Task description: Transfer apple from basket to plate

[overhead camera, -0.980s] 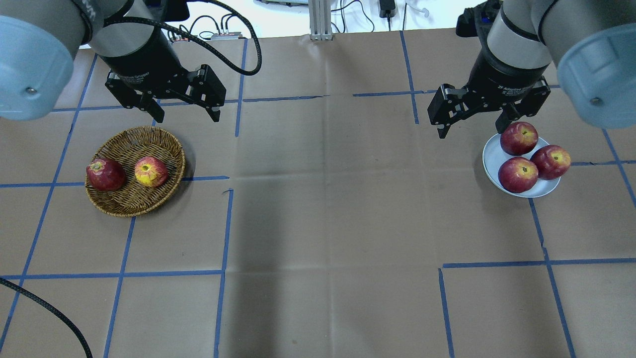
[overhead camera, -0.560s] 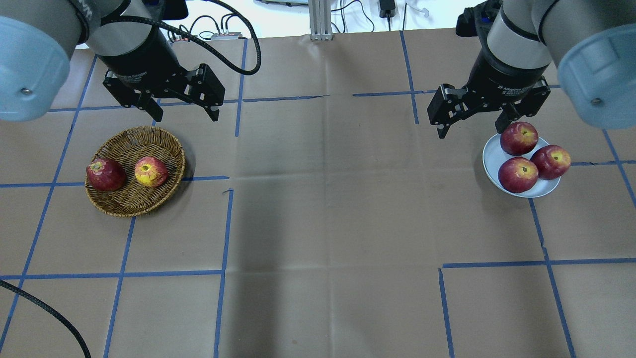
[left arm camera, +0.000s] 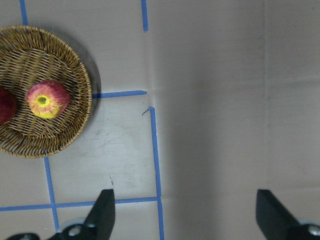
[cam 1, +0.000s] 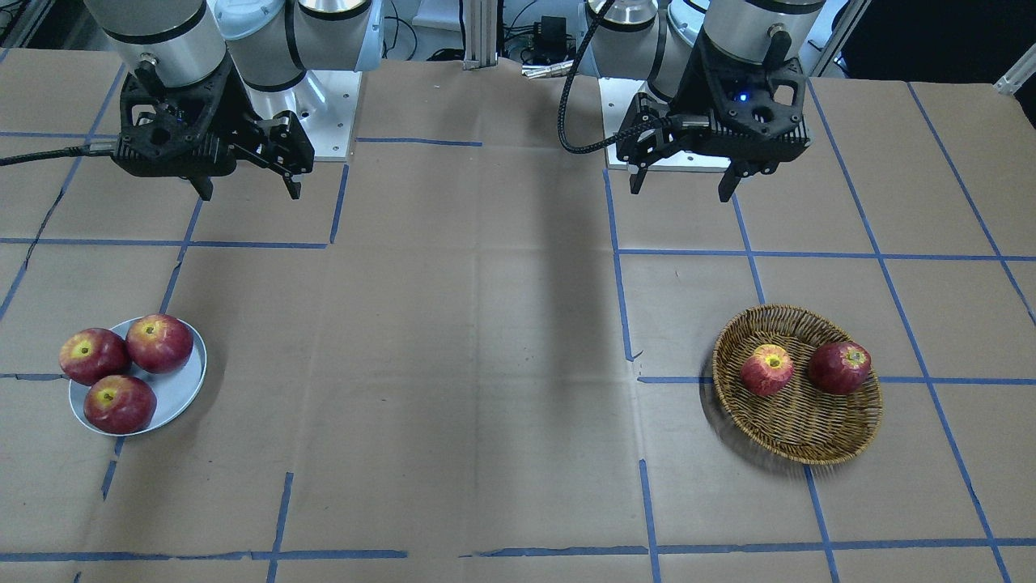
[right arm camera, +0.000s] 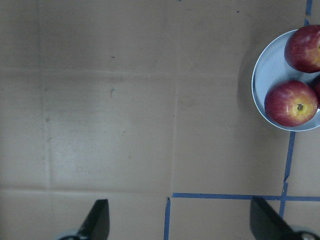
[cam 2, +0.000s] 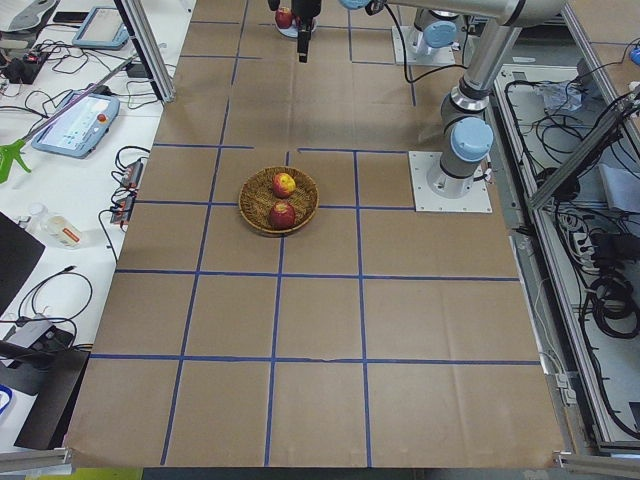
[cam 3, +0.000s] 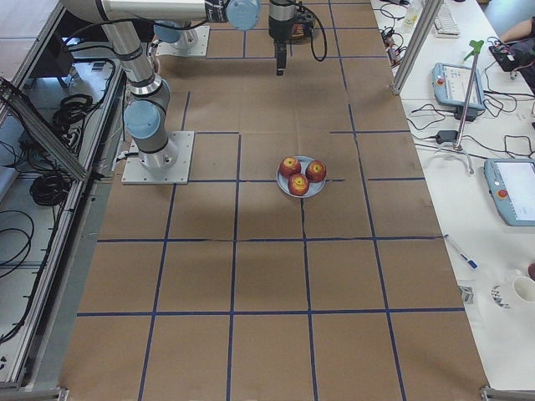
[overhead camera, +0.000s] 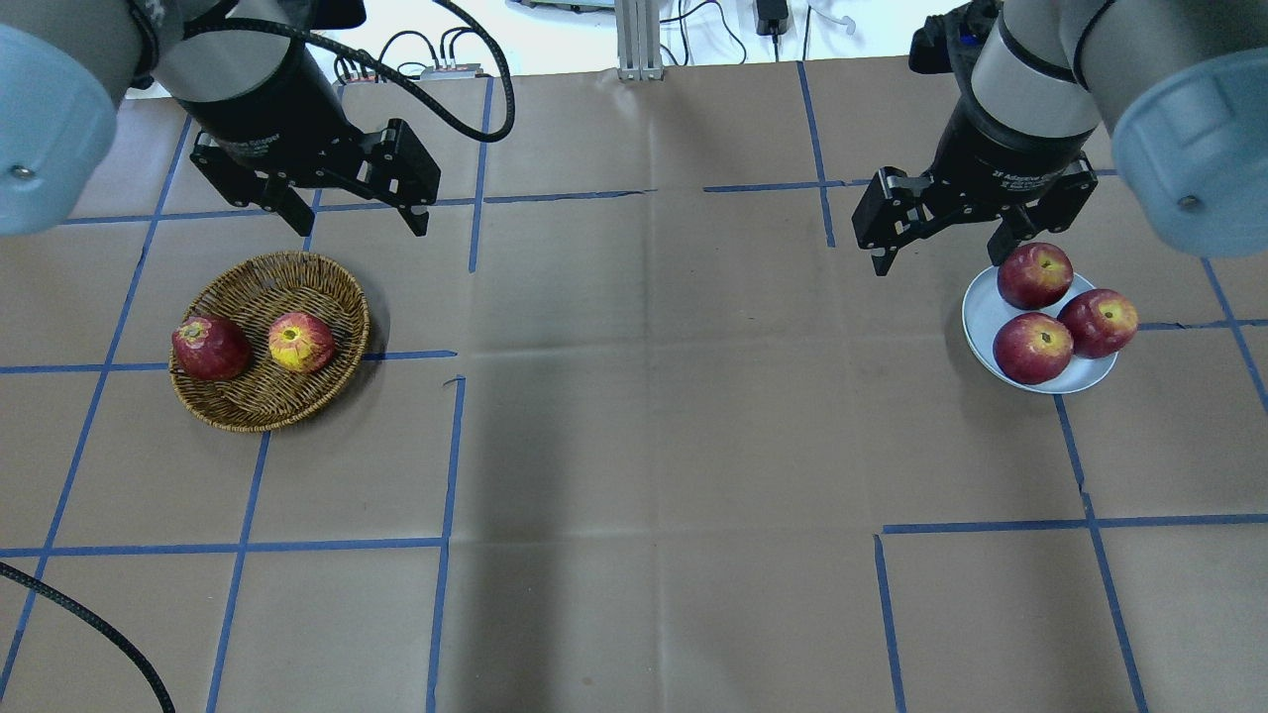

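Streaky orange-red apple (overhead camera: 301, 343) with yellow top, tan woven basket (overhead camera: 260, 292), grey-blue plate (overhead camera: 981, 312)

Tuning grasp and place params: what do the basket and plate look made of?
The basket: woven wicker, tan-brown and matte, with interlaced strands visible. The plate: smooth, pale grey-blue, even surface with no texture; could be ceramic or plastic, I cannot tell which.

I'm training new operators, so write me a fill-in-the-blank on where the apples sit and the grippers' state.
The round woven wicker basket holds ___ apples. The small pale grey-blue plate carries ___ dark-red apples. The left gripper and the right gripper both have jaws ___. Missing: two; three; open.
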Controlling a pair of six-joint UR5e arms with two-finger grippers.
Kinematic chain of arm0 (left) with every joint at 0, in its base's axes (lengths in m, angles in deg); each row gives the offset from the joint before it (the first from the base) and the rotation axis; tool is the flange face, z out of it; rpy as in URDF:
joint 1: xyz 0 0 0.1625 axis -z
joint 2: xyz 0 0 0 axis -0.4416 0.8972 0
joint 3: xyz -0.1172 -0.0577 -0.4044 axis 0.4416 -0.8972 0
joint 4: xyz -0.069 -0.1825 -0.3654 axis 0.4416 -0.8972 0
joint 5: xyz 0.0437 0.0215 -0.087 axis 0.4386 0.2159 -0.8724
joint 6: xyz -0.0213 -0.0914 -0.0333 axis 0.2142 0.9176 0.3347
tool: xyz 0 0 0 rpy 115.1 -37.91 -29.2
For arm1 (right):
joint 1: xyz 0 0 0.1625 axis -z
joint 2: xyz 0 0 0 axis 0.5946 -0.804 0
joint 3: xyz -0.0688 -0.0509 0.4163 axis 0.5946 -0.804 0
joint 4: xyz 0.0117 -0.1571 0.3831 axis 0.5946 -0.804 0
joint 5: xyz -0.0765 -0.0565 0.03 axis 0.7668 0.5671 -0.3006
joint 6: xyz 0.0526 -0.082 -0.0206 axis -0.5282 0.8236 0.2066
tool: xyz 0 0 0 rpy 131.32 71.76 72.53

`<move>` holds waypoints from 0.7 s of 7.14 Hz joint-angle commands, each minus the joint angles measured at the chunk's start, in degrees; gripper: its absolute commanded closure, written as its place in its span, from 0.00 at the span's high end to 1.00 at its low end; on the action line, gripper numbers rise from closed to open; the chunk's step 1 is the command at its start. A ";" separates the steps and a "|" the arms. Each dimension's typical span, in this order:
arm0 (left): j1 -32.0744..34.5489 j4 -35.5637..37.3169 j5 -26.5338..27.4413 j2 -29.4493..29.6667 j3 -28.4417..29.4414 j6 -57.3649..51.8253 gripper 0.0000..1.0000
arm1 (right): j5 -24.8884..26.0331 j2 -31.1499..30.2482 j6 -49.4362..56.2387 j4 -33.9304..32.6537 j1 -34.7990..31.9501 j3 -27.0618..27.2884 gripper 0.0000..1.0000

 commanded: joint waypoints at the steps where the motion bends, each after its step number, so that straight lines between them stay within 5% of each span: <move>1: -0.13 -2.34 0.13 -0.41 1.51 0.07 0.99 | -0.12 0.08 0.01 0.00 0.06 0.17 1.00; 5: 0.05 -1.83 4.69 1.77 1.78 0.07 0.99 | -0.30 -0.01 -0.08 0.08 -0.11 0.09 1.00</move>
